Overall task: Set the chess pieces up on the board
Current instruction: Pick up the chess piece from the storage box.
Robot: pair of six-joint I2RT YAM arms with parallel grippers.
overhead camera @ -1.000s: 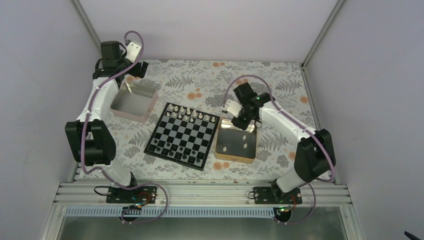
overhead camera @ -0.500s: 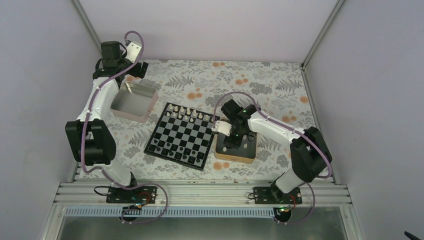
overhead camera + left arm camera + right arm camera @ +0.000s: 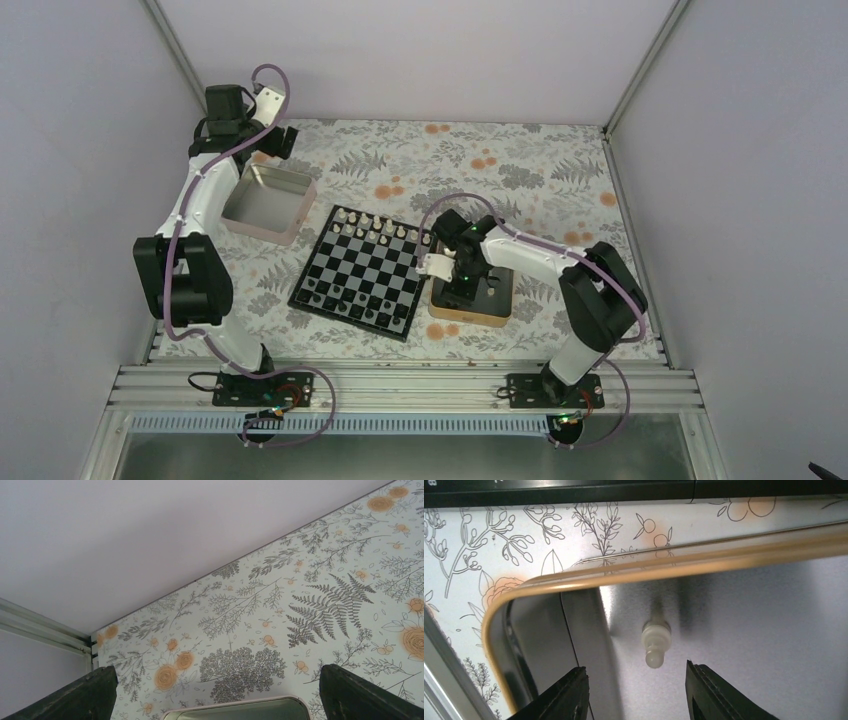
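1. Now one white piece (image 3: 656, 645) sits on the floor of the gold tin (image 3: 674, 567), near a corner.
2. My right gripper (image 3: 634, 692) hangs close over it, fingers parted, holding nothing.
3. More white pieces (image 3: 380, 226) line the far edge of the board (image 3: 365, 270), just left of the tin.
4. My left gripper (image 3: 220, 695) is spread wide and empty, beyond the silver tin (image 3: 268, 203).

left arm (image 3: 200, 195) and right arm (image 3: 535, 250) had curved white links and blocky black joints | purple cables (image 3: 268, 75) ran in loops along both | bases (image 3: 245, 390) were flat black plates | fingers (image 3: 569, 695) were matte black, wedge-shaped
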